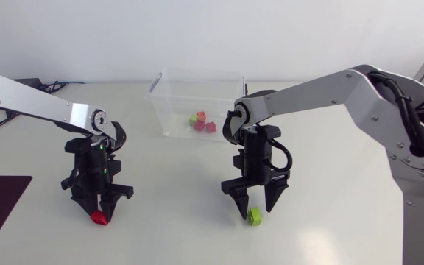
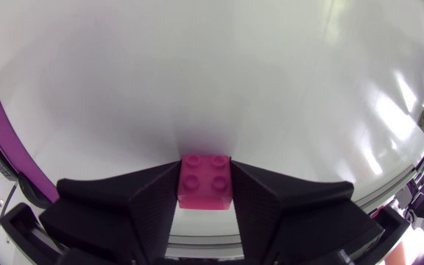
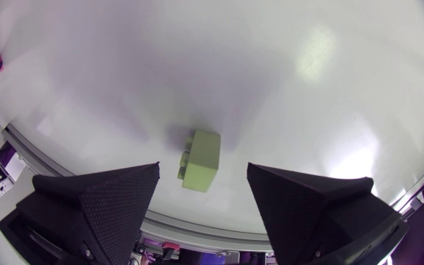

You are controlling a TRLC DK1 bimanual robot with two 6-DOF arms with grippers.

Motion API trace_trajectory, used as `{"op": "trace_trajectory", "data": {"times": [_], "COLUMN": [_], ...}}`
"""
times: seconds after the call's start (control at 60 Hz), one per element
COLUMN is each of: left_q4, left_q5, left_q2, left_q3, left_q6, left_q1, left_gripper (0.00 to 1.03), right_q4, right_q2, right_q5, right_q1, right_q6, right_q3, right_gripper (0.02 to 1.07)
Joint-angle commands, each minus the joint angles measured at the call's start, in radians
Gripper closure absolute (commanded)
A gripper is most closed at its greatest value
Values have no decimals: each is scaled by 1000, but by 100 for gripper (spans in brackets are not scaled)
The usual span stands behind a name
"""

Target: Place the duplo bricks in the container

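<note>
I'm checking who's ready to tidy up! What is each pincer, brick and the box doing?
left pincer: shut on pink brick.
pink brick: held, studs up.
right pincer: open, either side of green brick.
green brick: on its side on the table, not gripped.
container: open-topped, a few bricks inside.

Pink brick (image 2: 205, 180), lime-green brick (image 3: 202, 160) and clear container (image 1: 166, 103) stand out against the white table (image 1: 175, 228).

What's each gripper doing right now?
Left gripper: shut on the pink brick.
Right gripper: open around the green brick, not touching it.
</note>
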Motion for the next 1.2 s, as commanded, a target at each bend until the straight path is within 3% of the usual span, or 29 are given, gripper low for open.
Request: {"op": "trace_trajectory", "data": {"times": [0.0,0.233,0.25,0.267,0.283,0.333,0.583,0.783,1.183], "left_q4": [4,3,1,0,0,0,-19,-42,-65], "left_q5": [-7,-7,-7,-7,-6,-6,-4,-4,7], "left_q2": [-17,-58,-61,-66,-68,-75,-107,-121,-180], "left_q3": [-25,-11,-7,-2,-2,1,18,47,119], "left_q6": [-27,-32,-32,-33,-33,-36,-42,-42,-55], "left_q1": [9,11,11,12,11,9,-3,-3,-25], "left_gripper": [77,80,80,80,80,80,80,80,80], "right_q4": [4,10,12,21,27,37,49,93,92], "right_q2": [16,16,16,16,16,16,14,-23,-188], "right_q5": [8,5,5,8,8,17,31,62,156], "right_q1": [-2,-2,-2,-2,-2,-2,-2,1,-19], "right_q6": [34,38,38,38,38,38,40,41,43], "right_q3": [-27,-30,-32,-30,-27,-24,-55,-93,-121], "right_gripper": [25,25,28,40,46,58,60,82,88]}}
